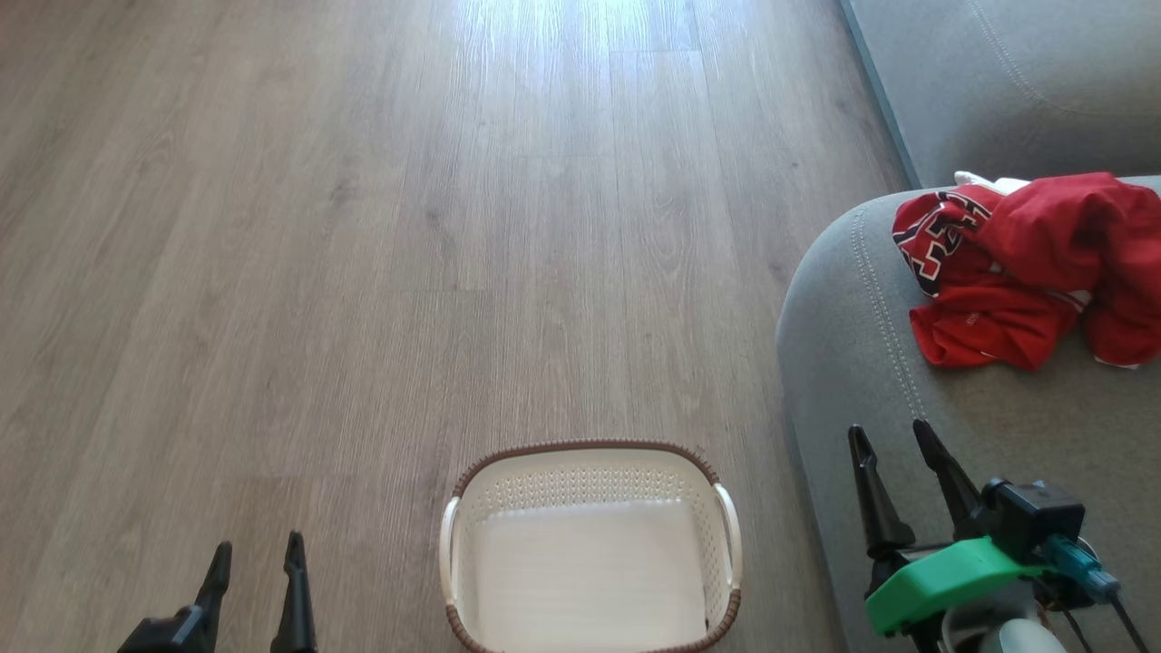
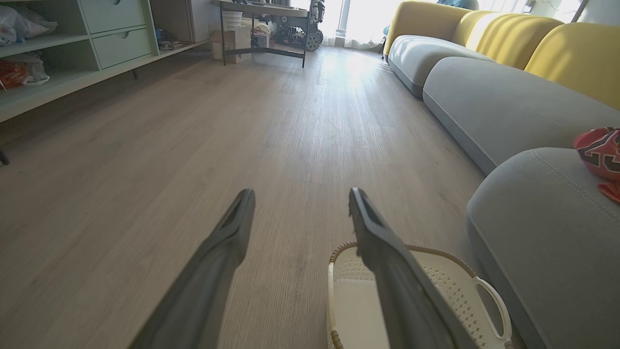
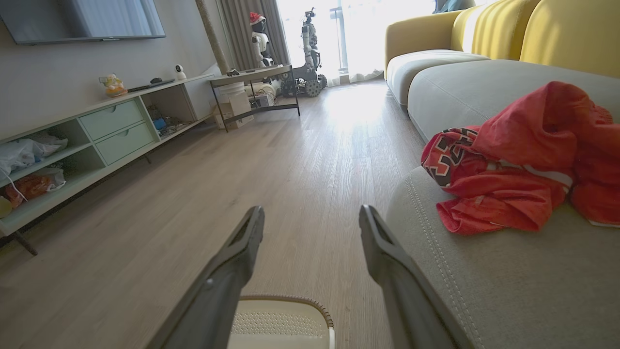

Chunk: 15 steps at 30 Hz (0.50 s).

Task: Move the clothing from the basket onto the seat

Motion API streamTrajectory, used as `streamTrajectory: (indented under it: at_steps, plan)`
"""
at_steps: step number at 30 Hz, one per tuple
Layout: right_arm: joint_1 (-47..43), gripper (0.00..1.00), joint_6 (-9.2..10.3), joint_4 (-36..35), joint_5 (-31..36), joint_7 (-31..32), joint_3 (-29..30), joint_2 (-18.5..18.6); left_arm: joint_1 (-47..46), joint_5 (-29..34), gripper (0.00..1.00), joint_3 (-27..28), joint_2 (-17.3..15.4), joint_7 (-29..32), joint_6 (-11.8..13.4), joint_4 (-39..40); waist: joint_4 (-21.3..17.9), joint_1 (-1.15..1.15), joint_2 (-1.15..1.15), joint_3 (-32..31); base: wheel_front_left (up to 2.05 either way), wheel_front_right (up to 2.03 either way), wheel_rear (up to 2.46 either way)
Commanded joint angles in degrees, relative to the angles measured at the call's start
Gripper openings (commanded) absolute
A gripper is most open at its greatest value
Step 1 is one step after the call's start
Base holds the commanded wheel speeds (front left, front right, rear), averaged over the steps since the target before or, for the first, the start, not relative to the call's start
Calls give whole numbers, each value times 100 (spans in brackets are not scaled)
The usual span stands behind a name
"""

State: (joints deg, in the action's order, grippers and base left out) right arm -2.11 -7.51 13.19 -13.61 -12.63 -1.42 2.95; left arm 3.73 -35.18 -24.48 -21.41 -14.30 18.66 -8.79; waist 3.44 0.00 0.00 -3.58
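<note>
The red clothing (image 1: 1034, 268) lies in a crumpled heap on the grey sofa seat (image 1: 998, 426), the jersey's black-and-white numerals facing left; the clothing (image 3: 523, 165) shows again in the right wrist view. The cream basket (image 1: 590, 558) stands on the floor at bottom centre with nothing inside. My right gripper (image 1: 893, 440) is open above the sofa's rounded edge, below the heap and apart from it. My left gripper (image 1: 258, 549) is open over the floor, left of the basket (image 2: 465, 286). Both hold nothing.
Wooden floor (image 1: 363, 227) stretches ahead and to the left. A second grey sofa section (image 1: 1016, 82) continues at the upper right, with yellow backrests (image 3: 566, 34). A low shelf unit with drawers (image 3: 111, 128) and a small table (image 3: 254, 92) stand along the left side of the room.
</note>
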Motion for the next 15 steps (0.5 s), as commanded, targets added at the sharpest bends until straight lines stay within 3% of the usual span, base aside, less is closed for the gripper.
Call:
streamTrajectory:
  at_steps: [1,13,14,15]
  plan:
    - [164,100,2,-166,-5,-67,-113,-7,-188,31,100,292,-138,-70,-11,123,1,0,0,2,0,0,0]
    - [182,100,2,-131,-7,-45,-108,-7,-195,70,100,325,-94,-70,-25,96,1,0,0,16,0,0,0]
    - [1,0,0,27,0,0,2,0,0,19,0,63,9,0,-7,-50,2,0,0,17,0,0,0]
    - [1,0,0,69,-1,1,-1,0,-1,23,0,55,28,9,-6,-88,2,0,0,17,0,0,0]
